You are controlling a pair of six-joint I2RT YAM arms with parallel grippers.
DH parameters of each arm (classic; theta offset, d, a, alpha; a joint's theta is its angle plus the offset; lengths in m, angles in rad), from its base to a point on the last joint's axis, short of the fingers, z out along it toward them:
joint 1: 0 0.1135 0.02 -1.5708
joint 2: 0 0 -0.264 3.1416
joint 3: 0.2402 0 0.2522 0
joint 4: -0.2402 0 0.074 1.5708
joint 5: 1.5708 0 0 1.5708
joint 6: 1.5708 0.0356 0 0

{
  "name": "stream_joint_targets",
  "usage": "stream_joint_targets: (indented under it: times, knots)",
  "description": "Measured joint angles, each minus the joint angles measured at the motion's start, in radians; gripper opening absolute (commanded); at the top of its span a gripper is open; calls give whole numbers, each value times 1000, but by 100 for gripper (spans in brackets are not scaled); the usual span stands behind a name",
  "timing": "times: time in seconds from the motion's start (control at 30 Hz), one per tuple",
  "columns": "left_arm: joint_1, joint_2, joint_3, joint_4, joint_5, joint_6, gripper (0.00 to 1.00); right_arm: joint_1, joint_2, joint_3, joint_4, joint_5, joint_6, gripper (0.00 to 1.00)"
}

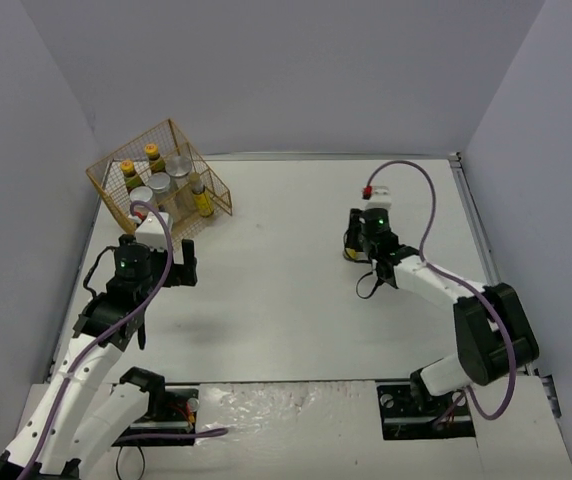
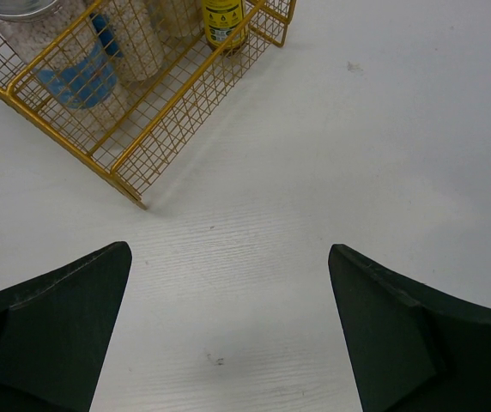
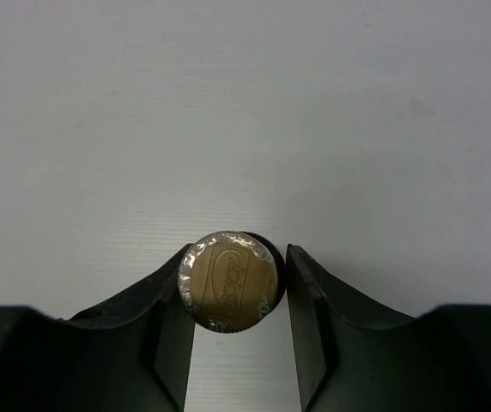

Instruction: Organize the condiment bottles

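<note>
Clamps right pincer (image 3: 239, 253) on a gold-capped bottle (image 3: 228, 281) standing upright on the surface (image 1: 286, 300), well right of the wire basket (image 2: 155, 142). Holds left pincer (image 2: 230, 249) wide apart just in front of the basket. Shows other bottles and jars (image 1: 159, 182) inside the basket.

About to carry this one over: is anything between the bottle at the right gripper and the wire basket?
Nothing stands on the table between the bottle and the basket. Only the left gripper, open, hovers just in front of the basket's near side. It may crowd the approach.
</note>
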Motion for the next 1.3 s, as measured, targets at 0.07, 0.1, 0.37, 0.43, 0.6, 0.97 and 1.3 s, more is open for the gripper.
stream_joint_targets:
  times: [0.07, 0.1, 0.37, 0.43, 0.6, 0.97, 1.3]
  knots:
    - [0, 0, 0, 0, -5, 4, 97, 102, 65, 52, 28, -23, -17, 7]
    - [0, 0, 0, 0, -6, 6, 97, 150, 97, 79, 45, -39, -27, 7]
    - [0, 0, 0, 0, -16, 10, 97, 424, 306, 272, 121, -126, -106, 15]
    - [0, 0, 0, 0, -16, 10, 97, 460, 345, 315, 125, -134, -128, 20]
    - [0, 0, 0, 1, -11, 10, 97, 525, 377, 363, 105, -164, -170, 52]
    - [0, -1, 0, 30, 50, -4, 97, 558, 303, 368, -72, -193, -226, 100]
    - [-64, 121, 3, 86, 106, -118, 97, 551, -131, 223, -185, -82, -246, 100]
